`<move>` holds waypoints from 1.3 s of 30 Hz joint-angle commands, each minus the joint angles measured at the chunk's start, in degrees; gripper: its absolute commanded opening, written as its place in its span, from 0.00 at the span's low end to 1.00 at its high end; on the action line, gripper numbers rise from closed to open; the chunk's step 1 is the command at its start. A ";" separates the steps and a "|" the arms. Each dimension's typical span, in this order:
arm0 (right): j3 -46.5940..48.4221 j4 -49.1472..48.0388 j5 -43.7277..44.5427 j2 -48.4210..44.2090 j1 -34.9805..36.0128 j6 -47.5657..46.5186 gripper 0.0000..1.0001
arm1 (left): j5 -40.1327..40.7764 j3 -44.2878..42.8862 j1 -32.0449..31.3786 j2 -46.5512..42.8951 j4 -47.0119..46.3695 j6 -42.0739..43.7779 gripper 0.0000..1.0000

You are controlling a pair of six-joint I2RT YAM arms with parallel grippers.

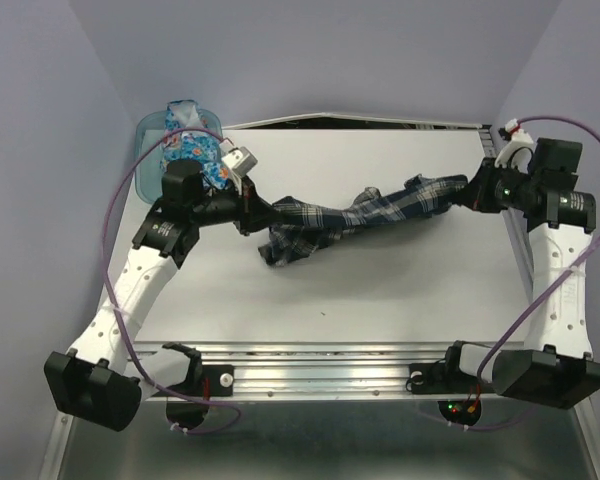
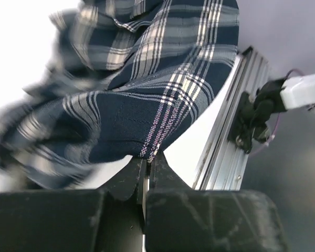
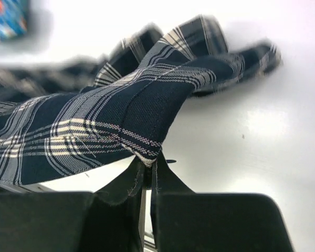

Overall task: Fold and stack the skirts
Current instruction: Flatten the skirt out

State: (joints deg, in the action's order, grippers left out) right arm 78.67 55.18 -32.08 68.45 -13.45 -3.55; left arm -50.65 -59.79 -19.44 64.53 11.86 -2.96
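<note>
Pale grey walls box in your white worktop (image 1: pixel 380 290), and the plaid skirt (image 1: pixel 360 222) is strung across the middle of it, a bit toward the back. Its long axis runs left to right, climbing slightly toward the right rear corner. Your left claw (image 1: pixel 268 213) is pinched shut on the left end of the cloth and your right claw (image 1: pixel 467 190) is clamped on the right end. Both wrist views show a navy corner nipped between the fingertips. So each arm has its own end, and neither is nearer than the other.

The skirt looks twisted and bunched, more rope than sheet. A crumpled lump hangs just beside the left claw, and the right half looks lifted too. I'd guess you need to draw the ends apart along that axis to flatten it before any fold works.

The flowered skirt (image 1: pixel 195 150) sits in or on the teal bin (image 1: pixel 148 128) at the back left corner, behind the left arm, not yet folded.
</note>
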 commanded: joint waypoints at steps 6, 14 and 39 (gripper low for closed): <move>18.53 -6.39 -1.49 4.68 -1.49 15.58 0.01 | -5.26 -6.13 7.58 0.50 -9.83 -20.92 0.00; 14.22 -16.39 -0.89 14.32 -1.49 21.13 0.01 | -0.15 -12.78 7.93 14.35 -10.80 -23.40 0.00; 19.89 -44.10 -2.37 40.45 -0.96 18.87 0.01 | 2.66 -37.92 9.86 49.02 -22.41 -11.11 0.00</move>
State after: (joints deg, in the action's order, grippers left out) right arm 111.79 14.48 -34.96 107.81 -13.47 21.37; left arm -48.36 -111.22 -11.42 114.93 -9.41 -19.46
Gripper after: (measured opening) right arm 0.057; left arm 0.058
